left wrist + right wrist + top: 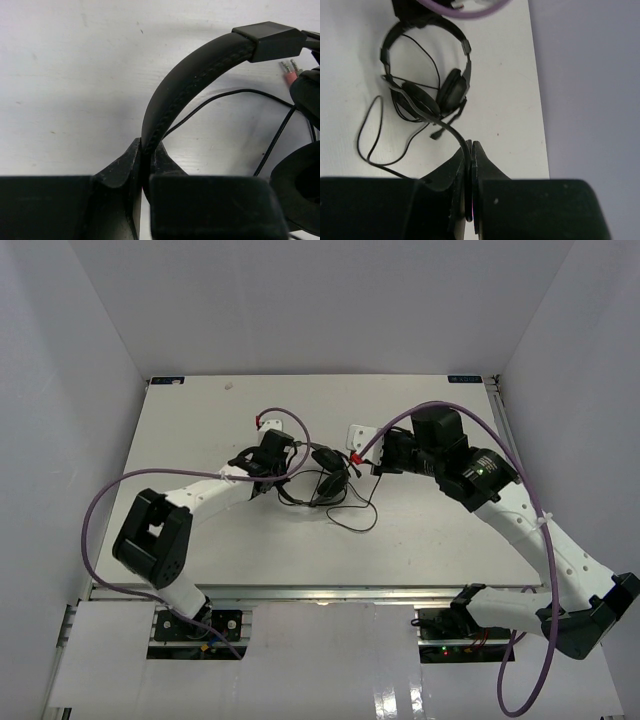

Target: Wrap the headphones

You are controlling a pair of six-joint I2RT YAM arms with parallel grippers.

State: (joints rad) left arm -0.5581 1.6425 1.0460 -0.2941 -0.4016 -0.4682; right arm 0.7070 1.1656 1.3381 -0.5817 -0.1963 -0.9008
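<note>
Headphones sit mid-table | left claw clamped on headband, guessing that's to anchor them | right claw pinching the thin cable, probably so it can be wound round

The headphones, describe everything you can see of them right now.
The headphones are black over-ear ones with a stitched, leather-looking headband, two padded round earcups, a short mic boom and a thin black cable ending in pinkish plugs. They sit on the white table, between the two arms. The left fingers are shut on the headband. The right fingers pinch the cable, whose slack lies in loose loops on the table.
</note>
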